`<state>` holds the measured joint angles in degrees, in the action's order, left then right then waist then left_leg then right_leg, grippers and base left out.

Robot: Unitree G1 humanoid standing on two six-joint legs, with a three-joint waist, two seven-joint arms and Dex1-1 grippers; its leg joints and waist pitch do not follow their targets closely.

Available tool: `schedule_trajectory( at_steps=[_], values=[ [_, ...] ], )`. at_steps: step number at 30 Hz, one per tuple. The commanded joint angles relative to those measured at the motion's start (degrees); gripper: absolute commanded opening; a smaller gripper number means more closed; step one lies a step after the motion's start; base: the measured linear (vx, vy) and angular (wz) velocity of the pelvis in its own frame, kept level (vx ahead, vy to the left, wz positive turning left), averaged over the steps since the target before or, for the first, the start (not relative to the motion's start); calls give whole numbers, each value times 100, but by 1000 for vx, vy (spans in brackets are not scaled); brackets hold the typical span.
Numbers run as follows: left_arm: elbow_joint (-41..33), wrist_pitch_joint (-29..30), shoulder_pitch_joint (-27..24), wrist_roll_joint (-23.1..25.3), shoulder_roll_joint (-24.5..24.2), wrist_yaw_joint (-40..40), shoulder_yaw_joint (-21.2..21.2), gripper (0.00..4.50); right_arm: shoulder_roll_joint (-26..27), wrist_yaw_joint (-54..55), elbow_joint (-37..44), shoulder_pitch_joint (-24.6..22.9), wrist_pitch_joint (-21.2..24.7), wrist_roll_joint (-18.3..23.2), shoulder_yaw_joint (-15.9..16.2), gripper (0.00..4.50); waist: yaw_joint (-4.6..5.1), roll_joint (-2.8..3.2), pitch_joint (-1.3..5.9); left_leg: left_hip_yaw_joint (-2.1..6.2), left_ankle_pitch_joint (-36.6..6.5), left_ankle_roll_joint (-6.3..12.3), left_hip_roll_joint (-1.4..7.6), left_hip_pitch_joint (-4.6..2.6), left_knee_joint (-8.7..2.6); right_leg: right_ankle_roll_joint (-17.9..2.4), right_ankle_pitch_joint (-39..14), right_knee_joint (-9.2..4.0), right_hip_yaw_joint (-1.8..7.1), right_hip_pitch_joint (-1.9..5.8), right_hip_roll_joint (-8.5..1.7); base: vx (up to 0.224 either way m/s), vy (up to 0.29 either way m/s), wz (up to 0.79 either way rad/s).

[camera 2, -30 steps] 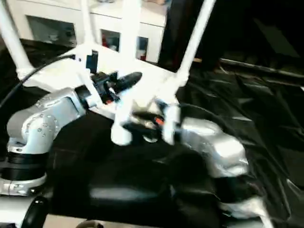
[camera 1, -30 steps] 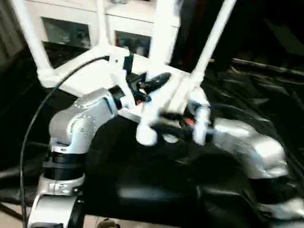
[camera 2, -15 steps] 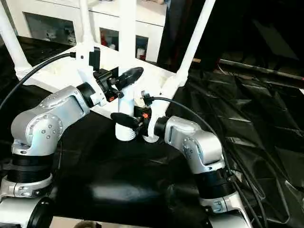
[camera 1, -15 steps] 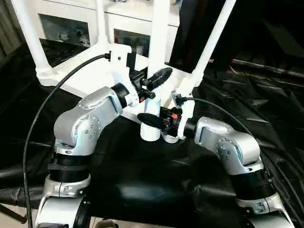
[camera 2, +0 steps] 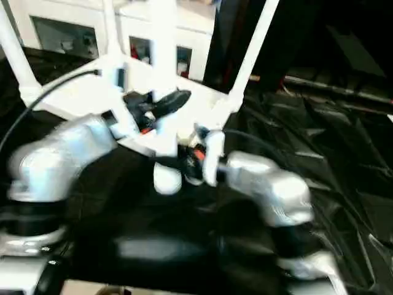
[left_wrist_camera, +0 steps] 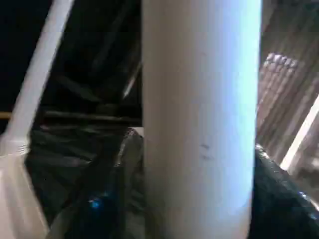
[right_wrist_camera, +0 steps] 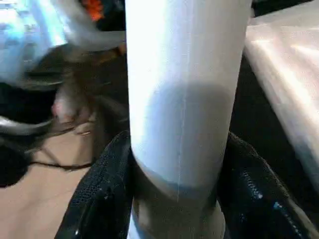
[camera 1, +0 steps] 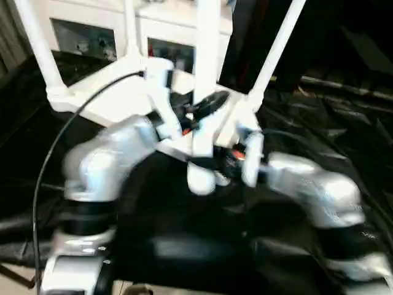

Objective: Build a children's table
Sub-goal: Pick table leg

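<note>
We find no brand, label or readable writing on anything in these views.

The children's table (camera 1: 116,101) lies upside down on the black-covered work table (camera 1: 344,117), its ribbed underside up, with three white legs rising from its corner sockets. A fourth leg (camera 1: 204,92) stands upright at the tabletop's near corner, and both arms meet there.

From the head views, the left gripper (camera 1: 206,106) sits against that leg partway up, one black finger lying across the leg's front; behind the tabletop stands a white glass-door cabinet (camera 1: 104,31). The right gripper (camera 1: 215,165) is lower on the same leg, near its rounded bottom end, just at the tabletop's near edge. A black cable (camera 1: 55,153) arcs from the left wrist down past the silver left forearm.

The wrist views add what the head views blur. In the left wrist view the leg (left_wrist_camera: 199,114) runs between the two dark fingers (left_wrist_camera: 107,189), which flank it closely; whether they press it we cannot tell. In the right wrist view the textured black pads (right_wrist_camera: 107,194) sit on both sides of the leg (right_wrist_camera: 184,89), touching it, so the right gripper clasps the leg.
</note>
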<state>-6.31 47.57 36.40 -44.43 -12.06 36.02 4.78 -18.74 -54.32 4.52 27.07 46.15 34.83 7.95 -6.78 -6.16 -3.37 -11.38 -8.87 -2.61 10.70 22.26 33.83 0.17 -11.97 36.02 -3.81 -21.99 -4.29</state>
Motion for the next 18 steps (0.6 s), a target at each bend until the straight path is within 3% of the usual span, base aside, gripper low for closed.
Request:
schedule_trajectory(
  at_steps=[1,4,6,9,10,18],
  values=[
    [-5,68,-31,-168,-54,239,92,303,-152,-313,223,-43,29,177,-11,190,-35,61,359,153,-1207,-413,286,-174,-402,-760,-1012,-445,286,198,-436,0,0,0],
    [54,173,-79,-481,-208,701,190,303,-337,-643,260,-77,20,293,-37,190,-30,80,352,160,-1331,-462,290,-186,-412,-720,-1304,-469,291,184,-436,0,0,0],
    [66,225,-81,-566,-261,816,221,269,-381,-718,251,-69,9,328,-60,190,-26,78,344,165,-1429,-493,289,-192,-419,-720,-1417,-475,289,172,-436,0,0,0],
    [11,297,-122,-792,-311,984,275,263,-426,-783,220,-64,-58,348,-95,190,-37,85,349,168,-1486,-534,297,-208,-419,-762,-1452,-474,289,160,-444,0,0,0],
    [2,295,-130,-796,-311,991,271,233,-428,-785,219,-64,-64,346,-96,190,-42,82,349,169,-1478,-535,300,-201,-425,-758,-1417,-469,290,168,-440,0,0,0],
    [189,104,-84,-653,-236,820,246,188,-454,-855,196,-52,-240,240,-8,190,-86,75,364,160,-1330,-529,294,-193,-413,-770,-1191,-447,293,179,-440,0,0,0]
  ],
)
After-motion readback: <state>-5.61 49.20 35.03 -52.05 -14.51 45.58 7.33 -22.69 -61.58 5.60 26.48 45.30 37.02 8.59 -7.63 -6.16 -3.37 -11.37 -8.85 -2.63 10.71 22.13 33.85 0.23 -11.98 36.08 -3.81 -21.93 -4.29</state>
